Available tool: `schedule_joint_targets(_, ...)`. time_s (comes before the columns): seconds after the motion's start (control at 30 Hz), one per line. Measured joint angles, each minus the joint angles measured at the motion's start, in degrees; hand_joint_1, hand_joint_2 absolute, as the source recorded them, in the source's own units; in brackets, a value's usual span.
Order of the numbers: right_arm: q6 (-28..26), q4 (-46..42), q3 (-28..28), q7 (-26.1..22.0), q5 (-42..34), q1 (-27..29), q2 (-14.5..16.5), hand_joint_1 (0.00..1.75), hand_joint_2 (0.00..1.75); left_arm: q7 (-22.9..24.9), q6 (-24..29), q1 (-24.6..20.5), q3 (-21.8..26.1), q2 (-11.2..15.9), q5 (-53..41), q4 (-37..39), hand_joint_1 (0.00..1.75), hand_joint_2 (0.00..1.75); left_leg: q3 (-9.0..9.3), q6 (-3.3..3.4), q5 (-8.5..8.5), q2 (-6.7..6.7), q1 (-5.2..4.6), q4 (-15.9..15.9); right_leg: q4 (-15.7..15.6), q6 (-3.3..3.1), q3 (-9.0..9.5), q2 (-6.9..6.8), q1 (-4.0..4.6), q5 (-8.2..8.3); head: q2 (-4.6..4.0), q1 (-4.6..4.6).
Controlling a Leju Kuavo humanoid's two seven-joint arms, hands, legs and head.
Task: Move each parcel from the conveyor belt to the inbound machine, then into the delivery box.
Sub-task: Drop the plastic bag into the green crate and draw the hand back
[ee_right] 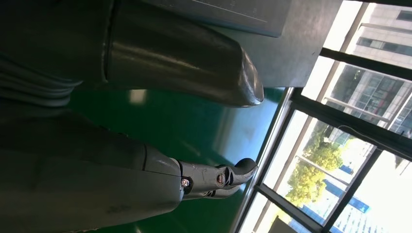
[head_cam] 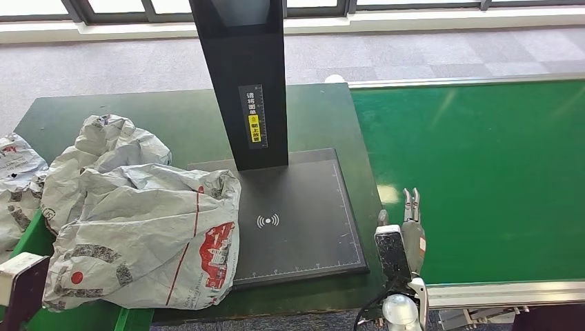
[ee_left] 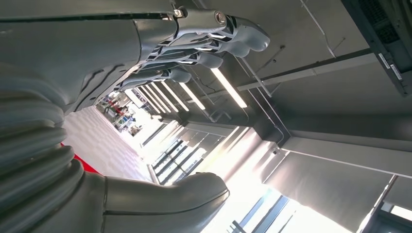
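The green conveyor belt (head_cam: 483, 179) on the right carries no parcel in the head view. A large crumpled grey-white parcel (head_cam: 145, 234) with red print lies on the left, its edge overlapping the black plate of the inbound machine (head_cam: 303, 214). A second parcel (head_cam: 114, 141) lies behind it, and a third (head_cam: 17, 179) is at the far left. My right hand (head_cam: 407, 234) hovers at the belt's near left corner, fingers apart and holding nothing; the right wrist view shows this right hand (ee_right: 73, 145) over the green belt. My left hand (ee_left: 97, 73) is spread and holds nothing, with the ceiling behind it.
The machine's black post (head_cam: 241, 76) rises from the back of the plate on a dark green table (head_cam: 186, 117). A green delivery box edge (head_cam: 34, 238) shows under the parcels at the left. The belt's metal rail (head_cam: 503, 293) runs along the near side.
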Motion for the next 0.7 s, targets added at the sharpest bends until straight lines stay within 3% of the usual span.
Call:
schedule_joint_targets(0.23, 0.6, -0.5, 0.0, 0.5, 0.4, 0.2, 0.0, 0.0, 0.0, -4.1, 0.0, -0.1, -0.5, 0.0, 5.7, 2.2, 0.0, 1.75, 0.02, 0.0, 0.0, 0.02, 0.0, 0.0, 0.0, 0.0, -0.02, 0.01, 0.0, 0.0, 0.0, -0.01)
schedule_joint_targets(0.3, 0.9, -1.0, 0.0, 0.3, 0.4, 0.3, 0.1, 0.0, 0.0, -8.2, 0.0, -0.2, -1.2, 0.0, 10.3, 3.8, 0.0, 1.75, 0.04, 0.0, 0.0, 0.04, -0.01, 0.0, 0.0, 0.0, -0.03, 0.01, -0.01, 0.0, 0.0, -0.01)
schedule_joint_targets(0.4, 1.3, -2.0, 0.0, -0.9, -0.2, 0.5, 0.1, 0.0, 0.0, -18.5, 0.0, -0.2, -4.5, 0.0, 21.1, 7.3, 0.0, 1.75, 0.05, 0.0, 0.0, 0.02, -0.01, 0.0, 0.0, 0.0, 0.01, 0.01, -0.03, 0.0, 0.0, -0.01)
schedule_joint_targets(0.5, 1.8, -2.8, 0.0, -1.6, -0.8, 0.6, 0.2, 0.0, 0.0, -22.6, -0.2, -0.3, -7.8, 0.0, 25.2, 9.7, 0.0, 1.75, 0.07, 0.01, 0.0, 0.03, -0.01, 0.0, 0.0, 0.01, 0.02, 0.01, -0.06, 0.02, 0.0, -0.01)
schedule_joint_targets(0.63, 5.0, -4.8, 0.5, -7.5, -7.3, 0.8, 0.3, 0.0, 1.75, -30.0, -8.7, -0.7, -14.6, 0.6, 37.9, 12.0, 0.0, 1.75, 0.07, 0.03, 0.01, -0.01, -0.01, 0.1, 0.0, 0.01, 0.02, -0.01, -0.06, 0.03, 0.0, -0.02)
schedule_joint_targets(0.7, 6.0, -7.0, 2.4, -9.7, -12.6, 0.8, 0.4, 0.0, 1.75, -31.9, -13.7, -1.8, -20.6, 1.5, 44.9, 13.3, 0.0, 1.75, 0.06, 0.04, 0.02, -0.05, -0.01, 0.1, 0.0, 0.02, 0.04, -0.04, -0.06, 0.05, 0.0, -0.02)
